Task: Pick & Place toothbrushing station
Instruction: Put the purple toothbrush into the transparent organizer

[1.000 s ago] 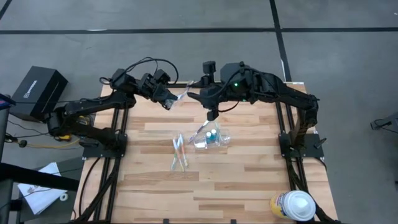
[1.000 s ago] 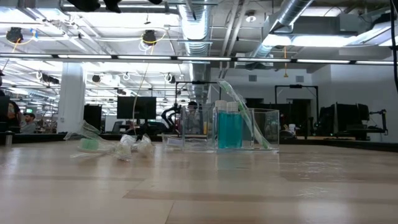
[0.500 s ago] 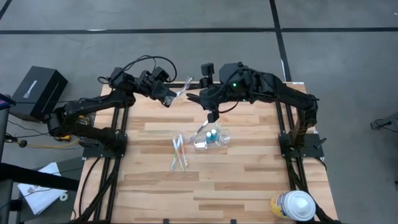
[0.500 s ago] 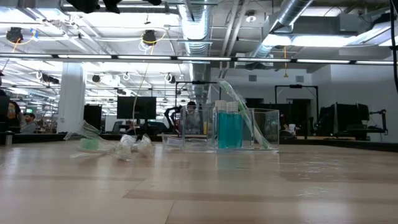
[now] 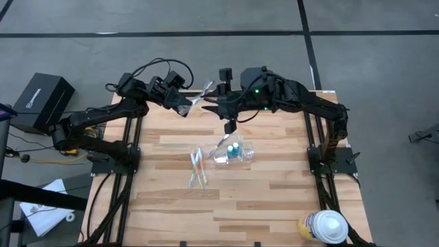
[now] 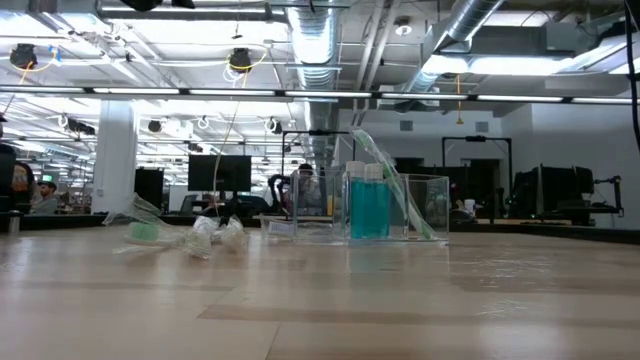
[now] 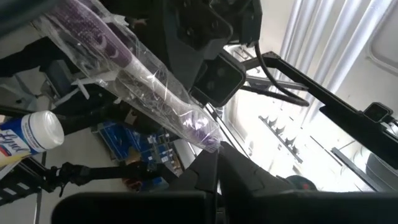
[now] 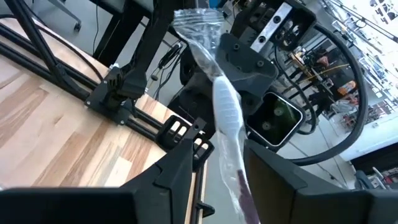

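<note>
Both pincers meet above the surface's (image 5: 274, 206) twelve o'clock edge, sharing one wrapped brush (image 5: 199, 98). The left pincer (image 5: 184, 108) is clenched on one end of the wrapper; the right pincer (image 5: 208, 103) is part-closed around the other end, its fingers (image 8: 186, 162) on either side of the handle. The cup (image 5: 233, 152) with two tubes (image 5: 234, 147) sits near centre, loose brushes (image 5: 197, 167) just beside it at nine o'clock. The slick, crinkled wrapper could slide out if either side lets go early, dropping the brush off the far edge.
</note>
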Tool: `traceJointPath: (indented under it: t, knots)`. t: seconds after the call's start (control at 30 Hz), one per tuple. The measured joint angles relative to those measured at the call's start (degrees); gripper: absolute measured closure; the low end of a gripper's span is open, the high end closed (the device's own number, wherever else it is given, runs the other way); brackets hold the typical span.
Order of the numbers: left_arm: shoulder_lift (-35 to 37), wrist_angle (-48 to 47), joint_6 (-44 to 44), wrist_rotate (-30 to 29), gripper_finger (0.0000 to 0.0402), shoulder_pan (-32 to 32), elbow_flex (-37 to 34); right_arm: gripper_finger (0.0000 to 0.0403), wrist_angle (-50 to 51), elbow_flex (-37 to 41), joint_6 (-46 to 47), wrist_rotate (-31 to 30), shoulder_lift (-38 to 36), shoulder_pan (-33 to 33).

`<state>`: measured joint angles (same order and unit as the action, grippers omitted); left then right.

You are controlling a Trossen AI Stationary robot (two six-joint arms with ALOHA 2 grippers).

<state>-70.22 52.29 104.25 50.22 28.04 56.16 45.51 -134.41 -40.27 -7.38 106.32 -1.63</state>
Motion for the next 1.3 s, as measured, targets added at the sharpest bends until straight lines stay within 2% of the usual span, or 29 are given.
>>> traceJointPath:
  t: [0.47, 0.77, 0.93, 1.3]
  knots:
    - [0.00, 0.03, 0.02, 0.11, 0.0401, -0.03, 0.00, 0.0269, 0.10, 0.00, 1.34, -0.01, 0.00, -0.40]
    - [-0.02, -0.21, -0.02, -0.79, 0.0401, -2.22, 0.04, 0.0269, -0.67, 0.00, 1.34, 0.44, 0.00, -1.07]
    - [-0.61, 0.12, -0.20, -0.94, 0.0401, -2.26, 0.15, 0.0279, -1.27, -0.07, 2.73, 2.71, 0.61, -1.55]
    - [-2.46, 0.76, -0.20, -0.65, 0.0401, -2.59, 0.09, 0.0296, -0.82, 0.04, 2.90, 2.91, 0.90, -1.44]
